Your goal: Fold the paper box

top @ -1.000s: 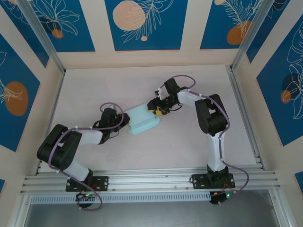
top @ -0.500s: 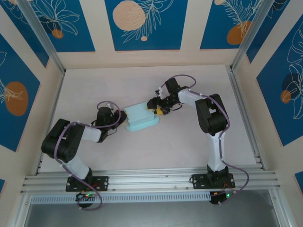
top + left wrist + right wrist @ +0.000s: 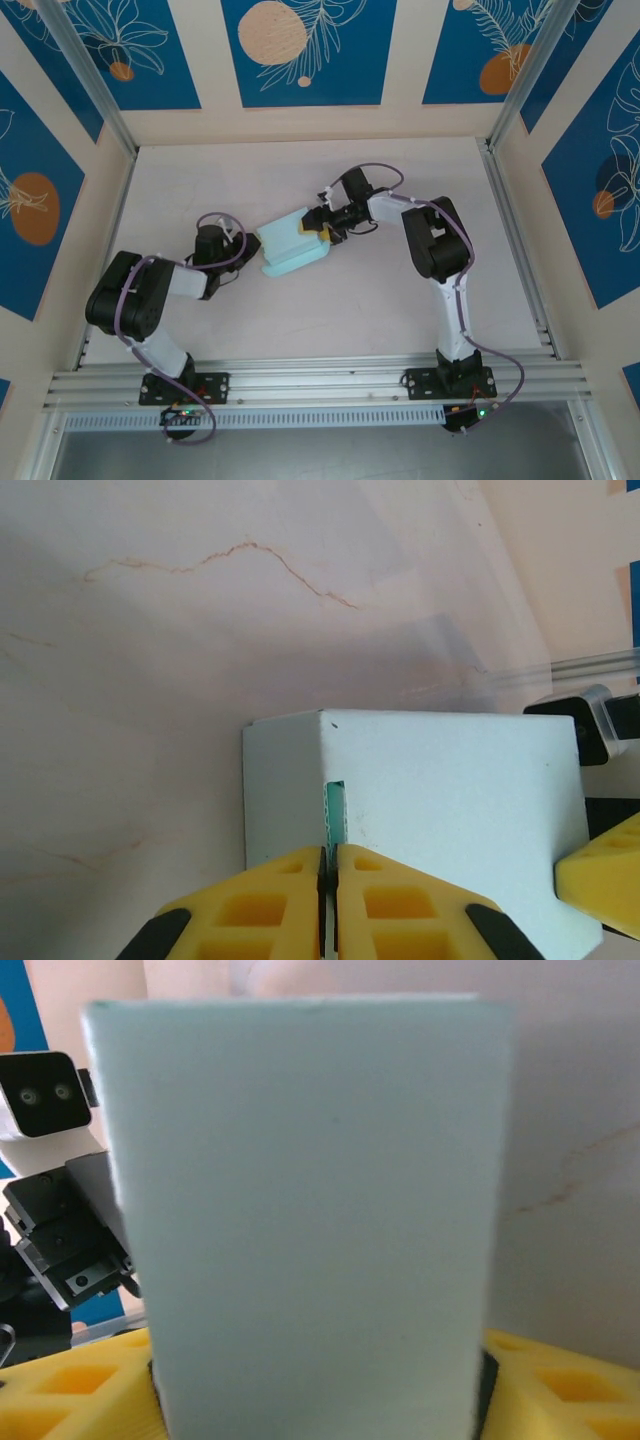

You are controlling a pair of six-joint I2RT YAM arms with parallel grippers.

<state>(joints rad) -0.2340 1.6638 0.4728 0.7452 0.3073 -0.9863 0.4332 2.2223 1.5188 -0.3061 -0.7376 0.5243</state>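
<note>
One paper box (image 3: pixel 290 245) clamped: left fingers (image 3: pixel 265 905), right fingers (image 3: pixel 70 1390).

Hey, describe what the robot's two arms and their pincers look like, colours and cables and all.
The left arm and right arm match: white links, chunky black joints, purple cables looping alongside. The left pincer and right pincer have yellow wedge-shaped fingers with recessed pockets and black trim.

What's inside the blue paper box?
Its inside is hidden, because the paper box is folded shut. In the left wrist view a thin greenish slit shows at one seam, above the closed left fingers.
</note>
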